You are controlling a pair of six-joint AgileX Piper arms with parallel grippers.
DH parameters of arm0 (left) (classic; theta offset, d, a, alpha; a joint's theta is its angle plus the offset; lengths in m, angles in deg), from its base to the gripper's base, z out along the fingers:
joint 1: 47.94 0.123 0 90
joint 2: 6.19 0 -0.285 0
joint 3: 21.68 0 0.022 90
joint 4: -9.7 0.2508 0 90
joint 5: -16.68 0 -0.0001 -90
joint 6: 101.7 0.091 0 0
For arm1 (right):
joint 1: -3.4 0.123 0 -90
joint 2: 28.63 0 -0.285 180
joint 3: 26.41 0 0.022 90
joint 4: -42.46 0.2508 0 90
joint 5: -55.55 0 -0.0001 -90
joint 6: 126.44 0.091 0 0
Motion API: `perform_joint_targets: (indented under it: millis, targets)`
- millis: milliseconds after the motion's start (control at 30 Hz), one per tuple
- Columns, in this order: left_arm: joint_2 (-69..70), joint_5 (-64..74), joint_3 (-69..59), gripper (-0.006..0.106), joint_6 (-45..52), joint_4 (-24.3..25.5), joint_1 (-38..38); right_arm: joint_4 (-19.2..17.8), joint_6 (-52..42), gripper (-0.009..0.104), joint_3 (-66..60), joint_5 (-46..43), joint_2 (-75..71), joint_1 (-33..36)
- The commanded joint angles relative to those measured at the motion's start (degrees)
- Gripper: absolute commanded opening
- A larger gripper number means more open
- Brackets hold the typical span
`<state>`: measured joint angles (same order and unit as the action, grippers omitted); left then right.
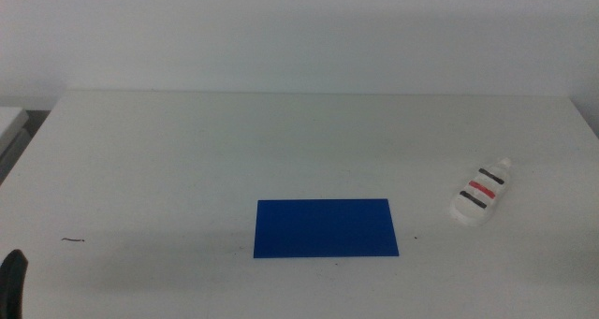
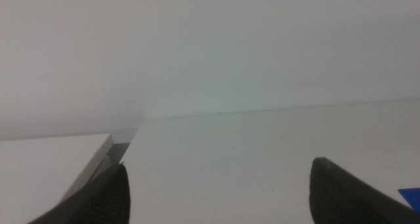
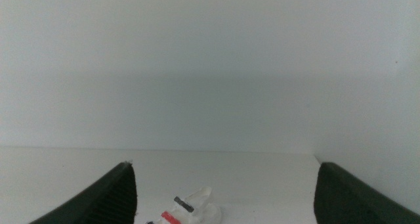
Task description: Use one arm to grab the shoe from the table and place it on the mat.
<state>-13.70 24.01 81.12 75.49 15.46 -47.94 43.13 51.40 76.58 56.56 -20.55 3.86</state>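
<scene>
you see the small white strapped shoe (image 1: 482,192) lying on the plain white table (image 1: 187,160), right of the flat blue mat (image 1: 325,228), apart from it. left gripper (image 2: 216,191) and right gripper (image 3: 226,194) both spread wide, holding nothing.

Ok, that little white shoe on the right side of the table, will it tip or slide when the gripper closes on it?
The shoe lies flat on its chunky sole, so tipping looks unlikely. It is small beside the mat, probably light, so it may skid on the smooth table if nudged. Its rounded sides could slip between the right gripper jaws, which stand open.
</scene>
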Motion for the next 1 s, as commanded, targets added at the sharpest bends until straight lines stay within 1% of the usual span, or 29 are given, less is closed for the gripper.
perform_joint_targets:
  millis: [0,67,133,233,367,433,533,600,667,733,800,867,967]
  targets:
    - [-0.3,-0.7,0.0,0.094,-0.1,-0.2,-0.1,0.7,-0.2,0.093,-0.2,-0.6,-0.3,-0.5]
    - [-0.3,-0.7,0.0,0.094,-0.1,-0.2,-0.1,1.1,-0.2,0.093,-0.2,1.8,-0.3,-0.5]
    - [-0.3,-0.7,0.0,0.094,-0.1,-0.2,-0.1,1.1,-0.2,0.093,2.8,7.5,-0.3,-0.5]
    - [-0.3,-0.7,0.0,0.094,-0.1,-0.2,-0.1,1.1,-0.2,0.093,10.4,17.7,4.0,-0.5]
    - [-0.3,-0.7,0.0,0.094,-0.1,-0.2,-0.1,1.3,-0.2,0.093,21.2,27.2,14.0,-0.5]
    - [-0.3,-0.7,0.0,0.094,-0.1,-0.2,-0.1,2.7,-0.2,0.093,26.8,33.6,20.2,-0.5]
    - [-0.3,-0.7,0.0,0.094,-0.1,-0.2,-0.1,6.6,-0.2,0.093,36.3,44.5,33.1,-0.5]
    - [-0.3,-0.7,0.0,0.094,-0.1,-0.2,-0.1,7.7,0.0,0.093,42.0,47.3,40.8,-0.5]
    - [-0.3,-0.7,0.0,0.094,-0.1,-0.2,-0.1,8.2,3.8,0.093,47.3,51.2,48.5,-0.5]
    - [-0.3,-0.7,0.0,0.094,-0.1,-0.2,-0.1,9.8,11.3,0.093,52.9,54.9,57.1,-0.5]
    - [-0.3,-0.7,0.0,0.094,-0.1,-0.2,-0.1,10.5,19.5,0.093,57.4,56.6,64.5,-0.4]
    - [-0.3,-0.7,0.0,0.094,-0.1,-0.2,-0.1,9.5,26.6,0.093,61.6,55.4,72.3,0.9]
    - [-0.3,-0.7,0.0,0.094,-0.1,-0.2,-0.1,5.6,36.1,0.093,68.5,54.0,83.0,4.1]
